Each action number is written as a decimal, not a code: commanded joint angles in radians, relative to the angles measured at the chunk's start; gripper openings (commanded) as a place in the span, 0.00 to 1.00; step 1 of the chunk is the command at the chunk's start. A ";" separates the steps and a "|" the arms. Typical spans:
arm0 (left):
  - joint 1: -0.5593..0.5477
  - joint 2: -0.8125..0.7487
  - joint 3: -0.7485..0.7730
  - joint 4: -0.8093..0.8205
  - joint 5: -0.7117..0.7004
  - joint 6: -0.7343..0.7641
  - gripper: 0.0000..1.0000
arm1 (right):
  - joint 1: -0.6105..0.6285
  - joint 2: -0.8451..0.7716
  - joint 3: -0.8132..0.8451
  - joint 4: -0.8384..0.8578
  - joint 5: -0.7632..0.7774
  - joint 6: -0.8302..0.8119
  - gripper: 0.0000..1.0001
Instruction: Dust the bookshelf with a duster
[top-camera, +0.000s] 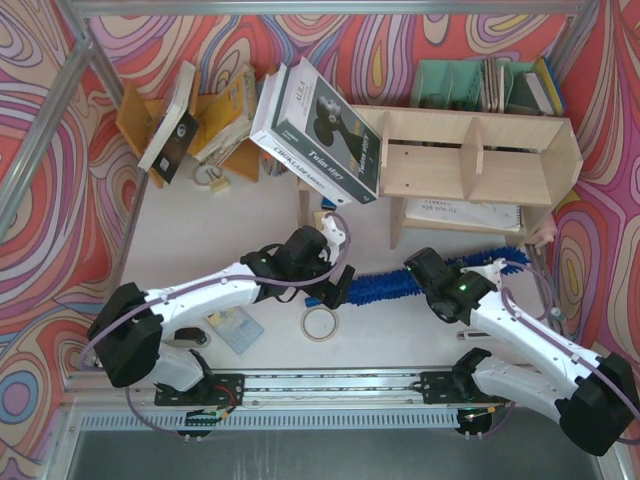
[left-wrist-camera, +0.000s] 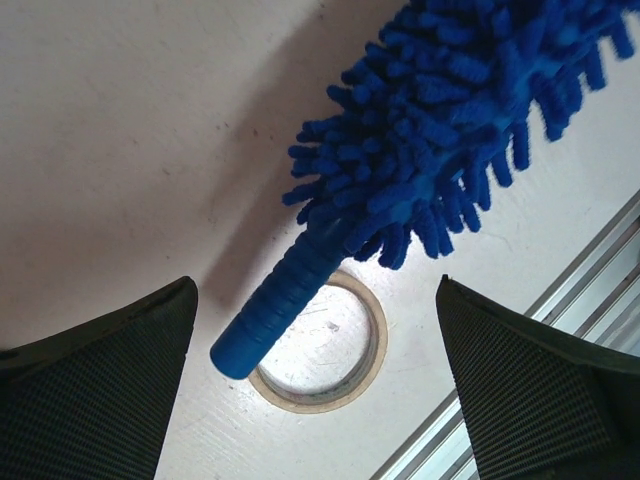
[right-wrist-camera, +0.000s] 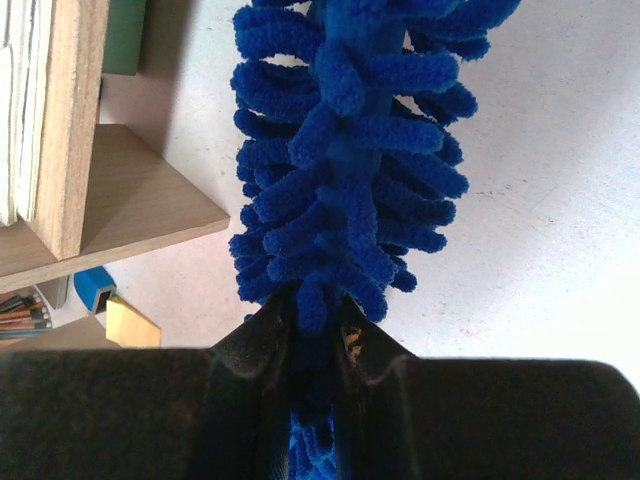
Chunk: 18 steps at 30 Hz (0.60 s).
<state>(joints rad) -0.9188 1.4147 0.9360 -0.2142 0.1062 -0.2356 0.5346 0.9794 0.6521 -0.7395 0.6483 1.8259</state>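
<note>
The blue fluffy duster (top-camera: 385, 288) lies level just above the table, in front of the pale plywood bookshelf (top-camera: 480, 160). My right gripper (top-camera: 422, 272) is shut on the duster's fluffy head; in the right wrist view the gripper (right-wrist-camera: 312, 305) pinches the blue strands (right-wrist-camera: 340, 170), with the bookshelf's lower shelf (right-wrist-camera: 130, 200) to the left. My left gripper (top-camera: 338, 285) is wide open at the handle end. In the left wrist view the ribbed blue handle (left-wrist-camera: 280, 310) sits between the spread fingers of the left gripper (left-wrist-camera: 315, 290) without touching them.
A tape roll (top-camera: 319, 323) lies on the table under the handle and shows in the left wrist view (left-wrist-camera: 320, 355). A large box-like book (top-camera: 320, 125) leans on the shelf's left end. Orange book rack (top-camera: 200, 120) back left, teal organiser (top-camera: 480, 85) behind the shelf, a booklet (top-camera: 235, 328) front left.
</note>
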 joint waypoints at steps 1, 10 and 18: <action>-0.008 0.038 0.004 0.032 0.053 0.050 0.93 | -0.004 -0.034 0.045 -0.026 0.049 -0.016 0.00; -0.014 0.102 -0.004 0.091 0.060 0.082 0.91 | -0.004 -0.048 0.072 -0.032 0.048 -0.048 0.00; -0.020 0.135 -0.027 0.151 0.058 0.103 0.86 | -0.003 -0.060 0.086 -0.021 0.040 -0.068 0.00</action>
<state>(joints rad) -0.9298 1.5414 0.9333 -0.1223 0.1566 -0.1600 0.5346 0.9417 0.6937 -0.7498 0.6533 1.7687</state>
